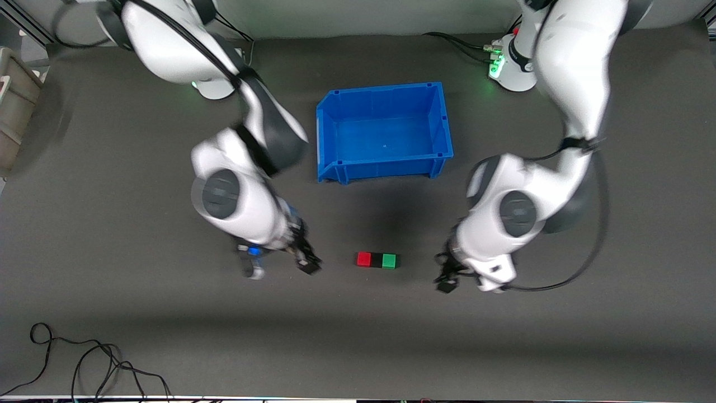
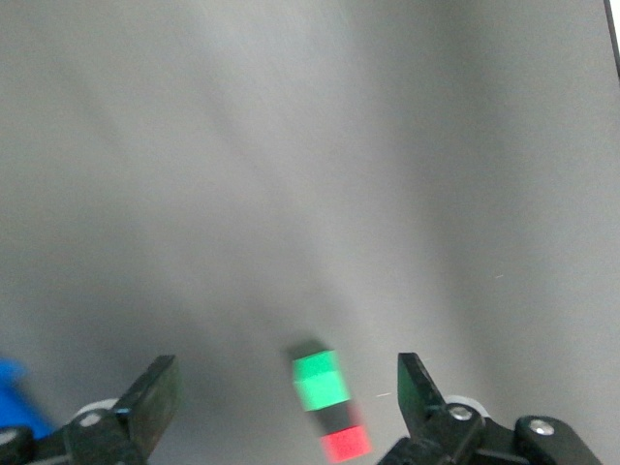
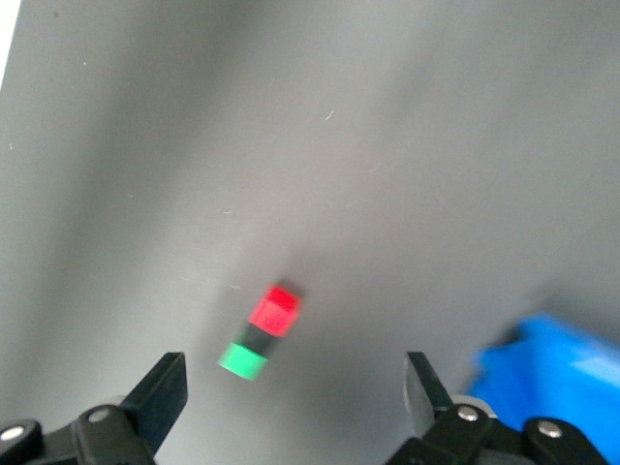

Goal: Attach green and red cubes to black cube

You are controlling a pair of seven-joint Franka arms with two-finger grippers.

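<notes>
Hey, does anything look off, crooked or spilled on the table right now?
Nothing stands out. The red cube, black cube and green cube sit joined in one straight row on the mat. The blue bin stands upright. The left gripper and right gripper flank the row, jaws open.

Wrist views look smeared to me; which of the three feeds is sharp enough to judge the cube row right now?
Front view: sharpest; the red cube, black cube and green cube read as one touching row, though the right arm is motion-blurred. Left wrist view: streaked, cubes soft, left gripper open. Right wrist view: cubes also soft, blue bin smeared, right gripper open.
</notes>
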